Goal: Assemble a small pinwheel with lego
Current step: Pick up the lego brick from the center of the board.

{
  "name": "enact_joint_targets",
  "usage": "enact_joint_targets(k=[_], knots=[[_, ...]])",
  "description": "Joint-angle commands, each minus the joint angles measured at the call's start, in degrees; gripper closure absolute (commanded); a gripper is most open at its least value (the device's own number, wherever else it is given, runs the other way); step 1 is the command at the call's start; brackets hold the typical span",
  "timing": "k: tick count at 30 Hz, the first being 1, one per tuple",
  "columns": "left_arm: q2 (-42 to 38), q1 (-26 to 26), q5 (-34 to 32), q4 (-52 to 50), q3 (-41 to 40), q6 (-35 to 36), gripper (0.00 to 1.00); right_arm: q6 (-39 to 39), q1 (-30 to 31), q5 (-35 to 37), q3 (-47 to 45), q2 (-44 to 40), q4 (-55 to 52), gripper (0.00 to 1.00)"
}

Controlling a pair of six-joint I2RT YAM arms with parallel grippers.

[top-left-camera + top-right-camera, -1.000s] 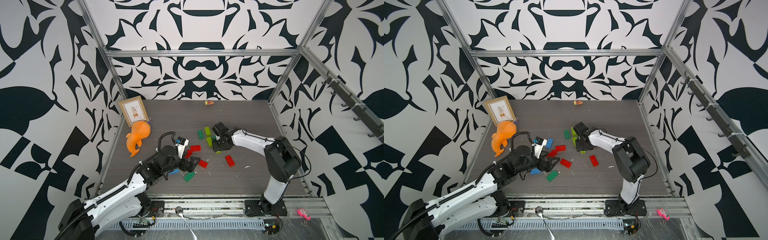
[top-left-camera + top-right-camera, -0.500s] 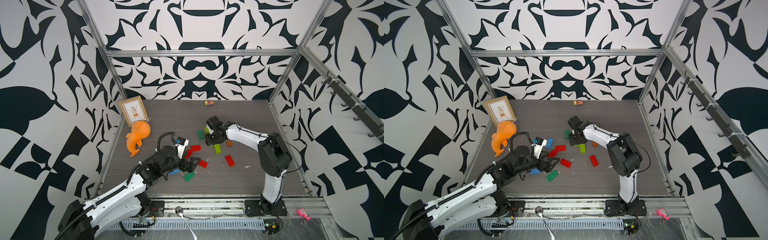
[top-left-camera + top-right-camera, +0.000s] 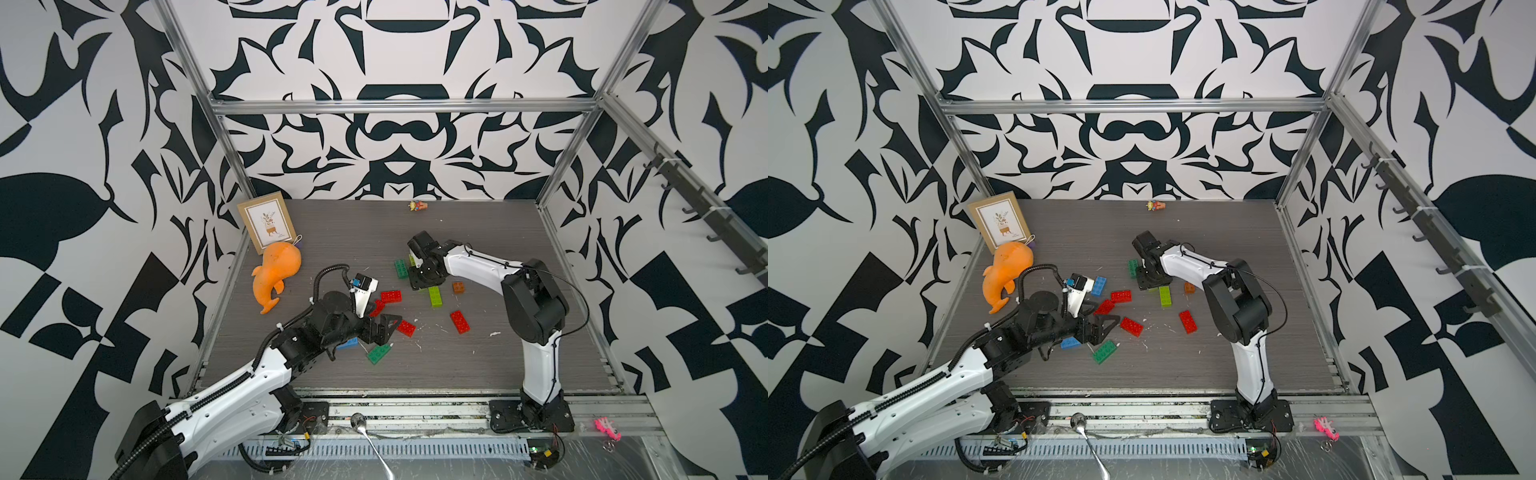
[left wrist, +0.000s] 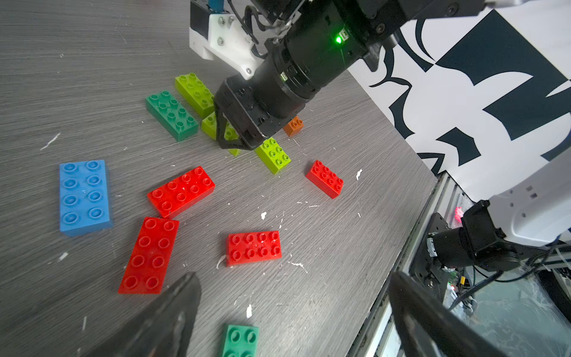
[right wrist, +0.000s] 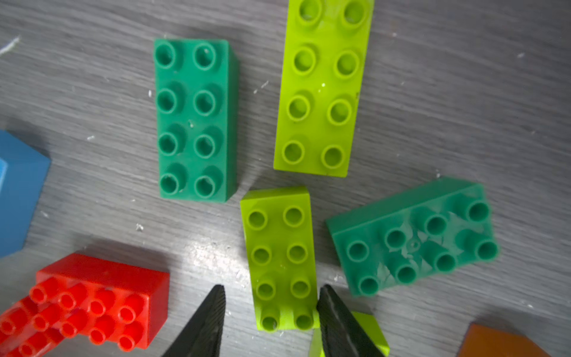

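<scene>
Swung leftward, right end effector (image 5: 272, 289) straddles studded oblong lime brick (image 5: 279, 256), unclamped; left end effector (image 4: 292, 278) gapes wide.

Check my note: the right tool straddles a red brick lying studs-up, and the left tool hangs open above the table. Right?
Wrong colour: the right wrist view shows the right tool straddling a lime brick, not a red one. The rest holds: it lies studs-up, and the left tool hangs open above the table.
</scene>
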Motion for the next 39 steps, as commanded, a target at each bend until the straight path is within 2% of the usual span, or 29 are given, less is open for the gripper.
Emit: enact_joint_targets(k=[1,10,14,17,20,22,28,36,39], knots=[[-0.7,-0.2,0.6,1.0,-1.4,0.2,0.01,-0.6,0.2,2.2,2.3,0.6,-1.5,0.51],[-0.5,-0.2,0.7,1.0,-1.4,0.2,0.01,-2.1,0.4,3.1,4.7,2.2,-2.7,0.47],[-0.4,-0.2,0.7,1.0,-1.3,0.3,0.01,-2.3,0.6,1.9,4.4,1.7,-1.9,0.43],[-0.4,-0.2,0.8,1.2,-1.3,0.4,0.01,-2.3,0.6,1.3,4.7,1.7,-2.0,0.44],[-0.3,-0.2,0.8,1.1,-1.4,0.4,0.01,-1.9,0.6,-2.5,3.8,0.5,0.0,0.42],[-0.2,-0.2,0.7,1.1,-1.3,0.4,0.01,-1.6,0.6,-1.4,3.9,0.3,0.0,0.42],[-0.6,-0.2,0.8,1.0,-1.4,0.4,0.01,-1.7,0.5,-0.2,6.2,2.4,-1.4,0.46],[-1.0,-0.2,0.9,1.1,-1.5,0.4,0.01,-1.7,0.5,0.9,7.1,3.9,-1.4,0.59],[-1.4,-0.2,1.0,1.2,-1.5,0.3,0.01,-1.7,0.5,1.4,7.3,4.1,-1.5,0.58]])
